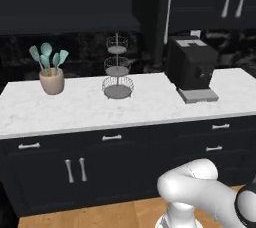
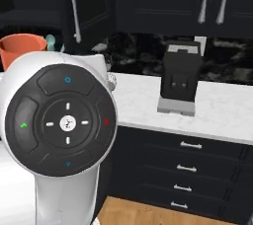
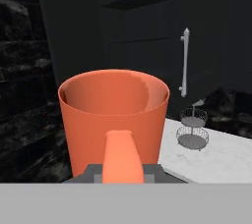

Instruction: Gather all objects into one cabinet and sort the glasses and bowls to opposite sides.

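Salmon-orange cup (image 3: 113, 120): base cut off below; partly hidden behind arm in right base view. Claw tips: indistinct. Coffee machine (image 2: 180, 77): details too dark.

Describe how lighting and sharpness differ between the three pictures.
Left base view: white counter bright, cupboards nearly black, soft faint shadows. Right base view: robot's own arm looms large, close. Hand view: orange cup looks big, evenly lit; wire stand small behind it; cabinet very dark.

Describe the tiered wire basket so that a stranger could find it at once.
On the white marble counter, between the beige crock of teal utensils and the black coffee machine, stands the tiered wire basket. It alone is see-through wire, three round trays stacked on a pole.
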